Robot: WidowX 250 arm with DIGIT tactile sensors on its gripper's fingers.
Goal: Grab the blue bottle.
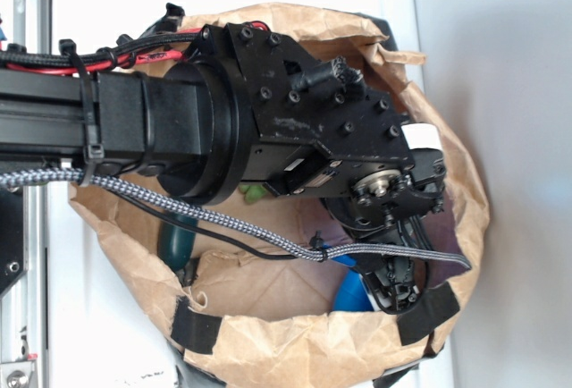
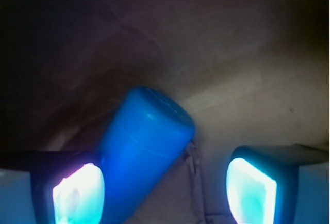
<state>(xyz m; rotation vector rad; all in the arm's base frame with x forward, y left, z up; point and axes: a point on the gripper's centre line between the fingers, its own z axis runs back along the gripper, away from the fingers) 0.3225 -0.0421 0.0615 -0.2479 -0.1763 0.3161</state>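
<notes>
Bright blue smooth plastic bottle [image 2: 142, 154] lies tilted between the gripper's [image 2: 165, 188] spread-open fingers (nearer one pad), deep inside the crumpled brown paper bag [image 1: 295, 334], ready for closing.

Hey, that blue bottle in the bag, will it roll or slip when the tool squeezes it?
Likely somewhat. The blue bottle lies on its side, round-bodied, so it may roll on the paper bag. Its smooth plastic looks slippery. It sits against one finger of the open tool, off-center, so it could twist.
</notes>
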